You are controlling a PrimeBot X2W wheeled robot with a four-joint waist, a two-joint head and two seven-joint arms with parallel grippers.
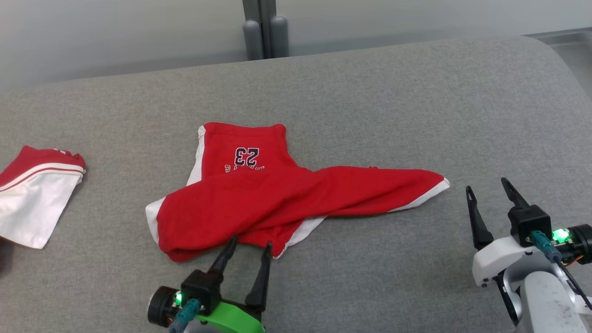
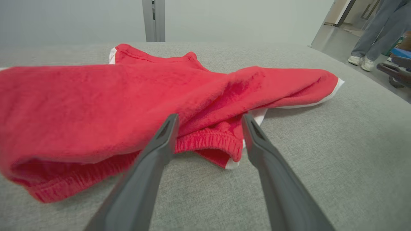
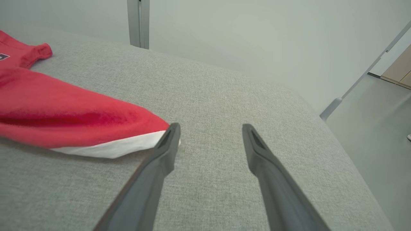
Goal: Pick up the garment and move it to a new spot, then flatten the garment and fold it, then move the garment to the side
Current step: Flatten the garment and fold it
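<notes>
Garment (image 1: 277, 199) lay crumpled on grey surface (image 1: 393, 115), another cloth (image 1: 37, 199) well apart; left gripper (image 1: 250, 241) and right gripper (image 1: 486, 185) had fingers spread.

Place: prob. a robot test lab / office-type room
Worktop: big grey fabric-covered worktop (image 1: 416, 92), rounded corner; institutional look
Walls: plain pale partition panels (image 3: 257, 38); grey metal post (image 1: 265, 32) btwn them
Floor: smooth grey floor (image 3: 379, 134); bare
Bkgd: person (image 2: 369, 35) standing off to one side; grey trousers, white shoes
</notes>
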